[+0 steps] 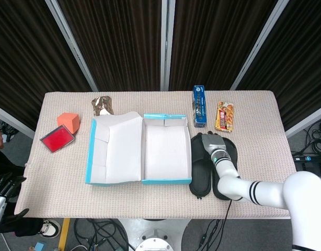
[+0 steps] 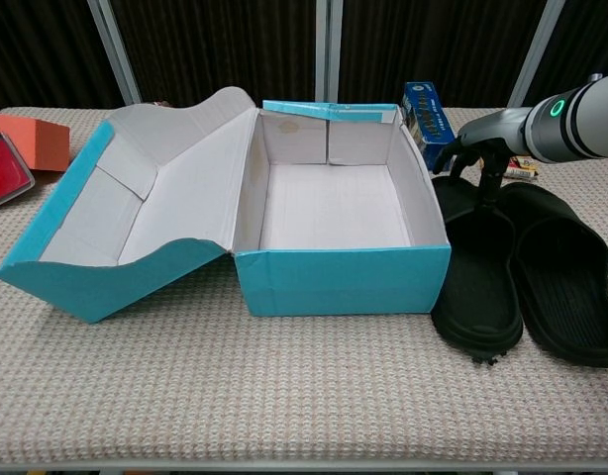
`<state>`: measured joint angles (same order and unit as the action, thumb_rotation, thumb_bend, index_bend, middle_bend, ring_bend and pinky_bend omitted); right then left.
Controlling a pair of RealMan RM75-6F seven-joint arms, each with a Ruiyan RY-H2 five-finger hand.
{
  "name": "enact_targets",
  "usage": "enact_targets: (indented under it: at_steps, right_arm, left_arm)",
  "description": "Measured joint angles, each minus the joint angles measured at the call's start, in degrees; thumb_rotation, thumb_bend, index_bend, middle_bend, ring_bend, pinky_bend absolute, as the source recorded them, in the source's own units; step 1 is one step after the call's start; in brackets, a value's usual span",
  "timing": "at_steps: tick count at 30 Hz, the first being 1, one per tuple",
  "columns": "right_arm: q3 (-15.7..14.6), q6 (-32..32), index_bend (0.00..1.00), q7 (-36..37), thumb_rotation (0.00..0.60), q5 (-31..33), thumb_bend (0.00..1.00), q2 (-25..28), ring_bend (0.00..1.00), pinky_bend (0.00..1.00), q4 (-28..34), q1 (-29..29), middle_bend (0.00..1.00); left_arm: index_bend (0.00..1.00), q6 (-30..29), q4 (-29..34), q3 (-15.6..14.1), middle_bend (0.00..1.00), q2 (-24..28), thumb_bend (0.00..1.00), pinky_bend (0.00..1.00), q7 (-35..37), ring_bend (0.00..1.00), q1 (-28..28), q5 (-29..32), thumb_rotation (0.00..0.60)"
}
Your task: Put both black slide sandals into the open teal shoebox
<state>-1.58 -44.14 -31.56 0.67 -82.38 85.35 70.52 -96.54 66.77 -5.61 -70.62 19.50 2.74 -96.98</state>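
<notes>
Here, the right hand (image 2: 479,150) reaches down onto the far end of two black slide sandals, whether gripping cannot be told.
The left sandal (image 2: 479,282) and right sandal (image 2: 564,282) lie side by side just right of the open teal shoebox (image 2: 341,280); the left hand (image 1: 2,187) hangs off-table, fingers apart.

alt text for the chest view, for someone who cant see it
The right hand reaches down at the far end of two black slide sandals lying beside an empty, open teal shoebox on a beige table; whether it grips one is unclear.
</notes>
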Motion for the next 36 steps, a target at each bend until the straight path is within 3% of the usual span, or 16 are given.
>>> enact_targets:
  at_steps: [27, 36]
  right_arm:
    - [2.7, -4.8, 0.28, -7.5, 0.6, 1.1, 0.06, -2.9, 0.07, 0.15, -0.6, -0.9, 0.29]
    - [3.8, -6.2, 0.4, -8.7, 0.6, 0.5, 0.08, -3.6, 0.13, 0.17, -1.0, -1.8, 0.4]
  left_arm:
    - [0.17, 0.5, -1.0, 0.0, 0.19, -0.3, 0.0, 0.1, 1.5, 0.05, 0.2, 0.6, 0.6]
    - [0.17, 0.8, -1.1, 0.0, 0.19, -0.4, 0.0, 0.1, 2.0, 0.05, 0.2, 0.7, 0.6]
